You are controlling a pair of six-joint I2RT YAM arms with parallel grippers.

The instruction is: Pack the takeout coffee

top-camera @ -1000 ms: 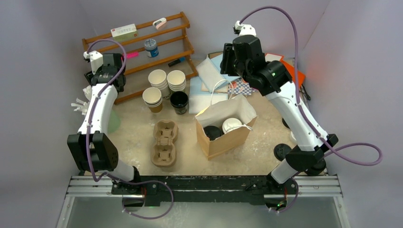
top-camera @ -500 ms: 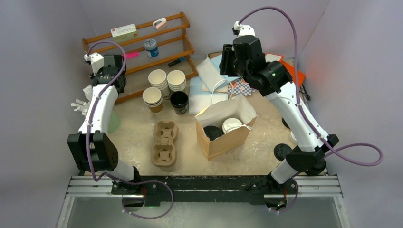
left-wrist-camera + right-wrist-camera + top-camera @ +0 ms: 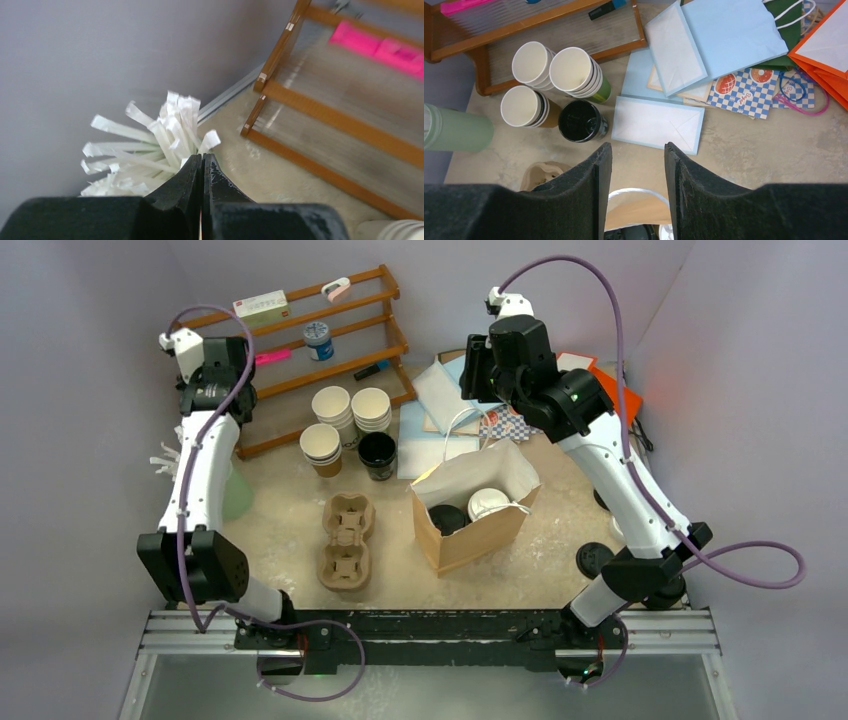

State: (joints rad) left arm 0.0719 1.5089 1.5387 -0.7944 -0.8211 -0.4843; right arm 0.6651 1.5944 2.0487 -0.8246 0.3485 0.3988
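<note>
The left arm rose from its base at the lower left and reached almost straight up the frame, its wrist ending in the upper left corner beside the left end of the wooden rack (image 3: 300, 350). In the left wrist view the left gripper (image 3: 202, 157) had its fingers pressed flat together with nothing visible between them. Their tips were just short of a bunch of paper-wrapped straws (image 3: 150, 145) against the grey wall.

The right arm ran up diagonally from the lower right to the upper centre, with its wrist high over the flat paper bags (image 3: 724, 40) and its camera looking down. The right gripper (image 3: 638, 147) hung about half open and held nothing; the white handle loop of the brown paper bag (image 3: 470, 535) showed below the gap.

That bag stood open at the centre of the table. Inside it sat the takeout coffee: a white-lidded cup (image 3: 488, 503) and, beside it to the left, a black-lidded cup (image 3: 447, 518). The pulp cup tray (image 3: 346, 540) lay left of the bag, apart from it.
</note>
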